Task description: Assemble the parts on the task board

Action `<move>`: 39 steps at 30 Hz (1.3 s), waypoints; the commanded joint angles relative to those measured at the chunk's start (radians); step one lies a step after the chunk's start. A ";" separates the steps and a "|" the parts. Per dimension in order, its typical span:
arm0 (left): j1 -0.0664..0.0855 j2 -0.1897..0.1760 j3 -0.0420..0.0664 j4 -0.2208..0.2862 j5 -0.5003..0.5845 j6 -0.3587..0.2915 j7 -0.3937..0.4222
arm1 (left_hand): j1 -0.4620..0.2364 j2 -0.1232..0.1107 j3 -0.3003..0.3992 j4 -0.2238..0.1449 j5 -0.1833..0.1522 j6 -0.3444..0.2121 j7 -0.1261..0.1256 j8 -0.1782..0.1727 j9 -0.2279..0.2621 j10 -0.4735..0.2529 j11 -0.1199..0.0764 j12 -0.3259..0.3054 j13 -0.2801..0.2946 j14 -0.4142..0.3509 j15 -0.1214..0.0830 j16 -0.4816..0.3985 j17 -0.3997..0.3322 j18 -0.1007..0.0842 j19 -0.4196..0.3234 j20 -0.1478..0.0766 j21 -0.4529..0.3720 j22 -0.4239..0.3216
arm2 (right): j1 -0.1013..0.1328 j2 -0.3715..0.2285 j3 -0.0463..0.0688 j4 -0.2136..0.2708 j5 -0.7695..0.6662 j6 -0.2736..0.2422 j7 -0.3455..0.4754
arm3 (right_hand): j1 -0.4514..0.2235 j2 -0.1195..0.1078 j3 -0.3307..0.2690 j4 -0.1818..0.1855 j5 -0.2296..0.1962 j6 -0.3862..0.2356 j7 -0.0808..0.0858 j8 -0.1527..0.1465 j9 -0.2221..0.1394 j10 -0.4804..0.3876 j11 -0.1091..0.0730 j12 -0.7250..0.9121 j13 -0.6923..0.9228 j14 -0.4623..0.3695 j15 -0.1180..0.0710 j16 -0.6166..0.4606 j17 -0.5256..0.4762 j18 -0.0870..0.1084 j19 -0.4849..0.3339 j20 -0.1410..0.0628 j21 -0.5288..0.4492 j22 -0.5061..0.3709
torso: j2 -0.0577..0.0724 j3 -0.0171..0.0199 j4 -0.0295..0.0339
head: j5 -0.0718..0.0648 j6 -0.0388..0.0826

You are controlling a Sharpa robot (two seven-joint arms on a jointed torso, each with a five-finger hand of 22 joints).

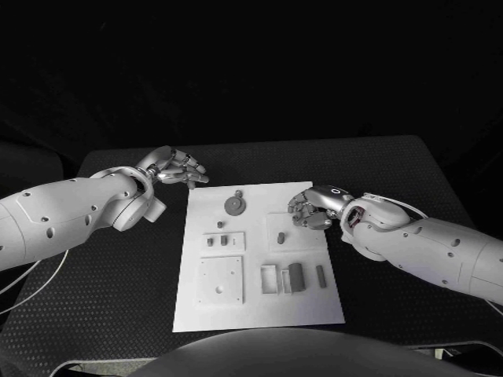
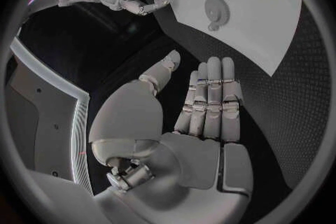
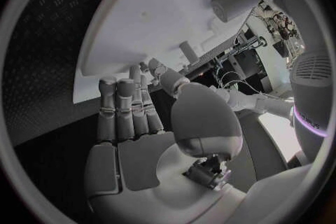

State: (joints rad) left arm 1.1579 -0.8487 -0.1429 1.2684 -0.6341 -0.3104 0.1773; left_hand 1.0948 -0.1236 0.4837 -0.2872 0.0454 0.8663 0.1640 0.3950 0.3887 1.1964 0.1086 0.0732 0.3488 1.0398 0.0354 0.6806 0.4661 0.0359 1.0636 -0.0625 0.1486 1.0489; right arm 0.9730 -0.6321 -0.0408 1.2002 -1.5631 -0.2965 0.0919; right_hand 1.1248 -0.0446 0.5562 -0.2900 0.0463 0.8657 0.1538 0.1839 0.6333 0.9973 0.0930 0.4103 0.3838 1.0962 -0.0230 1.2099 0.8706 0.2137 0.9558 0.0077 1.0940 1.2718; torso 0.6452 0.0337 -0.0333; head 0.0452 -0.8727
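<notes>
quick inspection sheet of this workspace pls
surface: black table, a white board lying flat in its middle
job's things: grey parts on the board, among them a gear near the far edge and a peg
clutter: nothing seen
robot hands: left robot hand off the board's far left corner, holding nothing; right robot hand over the board's right edge, fingers curled, hold unclear
cables: thin cables under the left arm
surroundings: dark
</notes>
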 commanded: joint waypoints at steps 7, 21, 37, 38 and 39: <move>0.001 0.001 0.001 0.002 0.007 0.013 0.004 | -0.001 0.010 -0.007 -0.001 0.005 -0.006 0.005 -0.001 0.001 -0.009 0.001 -0.004 -0.002 0.012 -0.002 -0.006 0.005 0.008 0.008 -0.001 -0.004 -0.001 | -0.004 0.002 -0.003 -0.007 -0.029 0.064 -0.021 | 0.011 -0.016 0.077 0.014 0.002 0.049 0.012 0.019 0.005 0.040 0.000 -0.044 -0.018 0.005 0.005 0.010 -0.010 0.048 0.019 0.004 -0.006 -0.004 | 0.000 -0.0004 0.0006 | 0.000 0.000; 0.001 0.001 0.001 0.003 0.007 0.016 0.001 | -0.001 0.010 -0.008 0.000 0.005 -0.007 0.005 -0.001 0.001 -0.009 0.001 -0.004 -0.003 0.017 -0.004 -0.007 0.011 0.008 0.013 -0.002 -0.004 -0.001 | -0.004 0.010 -0.005 -0.004 -0.084 0.078 -0.030 | -0.004 -0.022 0.096 0.010 0.002 0.060 0.006 0.030 0.009 0.068 -0.005 -0.062 -0.023 0.007 0.001 0.014 -0.015 0.048 0.024 0.002 -0.005 -0.003 | 0.000 0.0002 0.0000 | 0.000 0.000; 0.001 -0.001 0.001 0.003 0.007 0.017 -0.003 | 0.000 0.011 -0.009 0.000 0.005 -0.007 0.005 -0.001 0.001 -0.010 0.002 -0.004 -0.004 0.019 -0.004 -0.009 0.014 0.008 0.014 -0.003 -0.005 -0.002 | -0.004 0.011 -0.028 0.016 -0.235 0.046 -0.054 | -0.004 -0.071 0.100 0.004 0.002 0.059 0.006 0.032 0.009 0.071 -0.003 -0.084 -0.027 0.008 0.002 0.015 -0.020 0.048 0.028 -0.002 -0.005 -0.004 | 0.000 -0.0006 0.0000 | 0.001 0.000; 0.001 -0.001 0.001 0.003 0.007 0.017 -0.003 | 0.000 0.011 -0.009 0.000 0.005 -0.007 0.005 -0.001 0.000 -0.010 0.002 -0.004 -0.004 0.019 -0.004 -0.009 0.014 0.008 0.014 -0.003 -0.005 -0.002 | -0.004 0.011 -0.029 0.018 -0.240 0.045 -0.055 | -0.003 -0.075 0.101 0.005 0.002 0.060 0.005 0.033 0.009 0.072 -0.003 -0.085 -0.027 0.008 0.002 0.015 -0.021 0.048 0.029 -0.002 -0.005 -0.004 | 0.000 -0.0003 0.0000 | 0.001 0.000; 0.001 -0.001 0.001 0.003 0.007 0.017 -0.004 | 0.000 0.011 -0.009 0.000 0.005 -0.007 0.005 -0.001 0.000 -0.010 0.002 -0.004 -0.004 0.019 -0.005 -0.009 0.014 0.008 0.014 -0.003 -0.005 -0.002 | -0.004 0.011 -0.031 0.020 -0.243 0.044 -0.055 | -0.002 -0.077 0.102 0.006 0.002 0.062 0.005 0.034 0.009 0.073 -0.003 -0.086 -0.027 0.008 0.003 0.015 -0.021 0.048 0.029 -0.002 -0.005 -0.004 | 0.000 -0.0003 -0.0001 | 0.001 0.000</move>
State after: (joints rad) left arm 1.1579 -0.8501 -0.1429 1.2691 -0.6335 -0.3053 0.1719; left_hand 1.0947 -0.1236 0.4809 -0.2900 0.0454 0.8627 0.1676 0.3949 0.3887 1.1926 0.1124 0.0732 0.3462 1.0504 0.0319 0.6768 0.4791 0.0290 1.0707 -0.0625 0.1487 1.0482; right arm 0.9853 -0.6235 -0.0584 1.2190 -1.7425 -0.3052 0.0542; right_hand 1.1217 -0.1136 0.6528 -0.2817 0.0463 0.9256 0.1525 0.2149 0.6413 1.0655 0.0893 0.3289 0.3631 1.1008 -0.0195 1.2198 0.8500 0.2136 0.9797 0.0055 1.0903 1.2689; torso 0.6451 0.0332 -0.0330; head 0.0458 -0.8727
